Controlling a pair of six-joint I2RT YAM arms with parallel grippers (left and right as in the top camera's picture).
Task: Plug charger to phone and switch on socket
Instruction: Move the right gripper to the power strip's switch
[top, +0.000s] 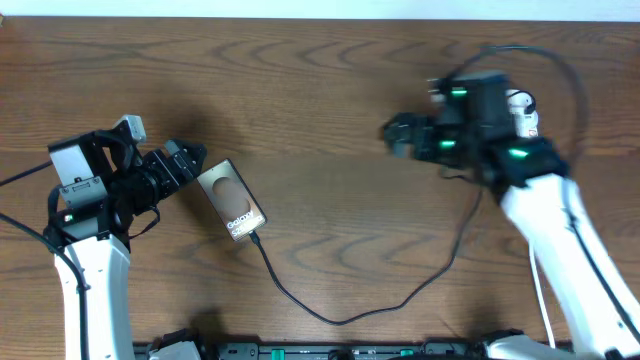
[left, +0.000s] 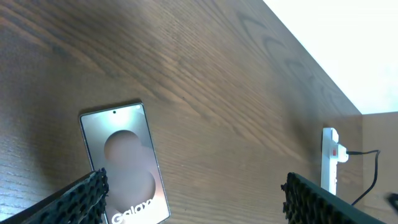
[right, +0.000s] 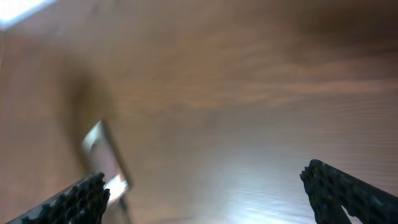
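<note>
**Desk**: brown wood-grain surface carrying all items.

**Right arm**: white link reaching in from the lower right. The right fingers stand wide apart and hold nothing, over bare desk right of centre. This wrist view is blurred.

**Left arm**: white link at the lower left. The left fingers are spread wide and empty, just beside the phone's upper short edge.

**Charger**: thin black cable lying loose on the desk. It runs from the phone's lower short edge, dips toward the near edge, then climbs toward the right arm and passes out of sight there. Its tip meets the phone's edge; whether it is seated cannot be told.

**Phone**: lies flat and angled, left of centre, with the "Galaxy" lettering at the cable end.

**Socket**: white strip with a red mark, on the right side, well apart from the phone. A black lead meets its side. From overhead it is mostly hidden by the right arm. The switch position cannot be told.
</note>
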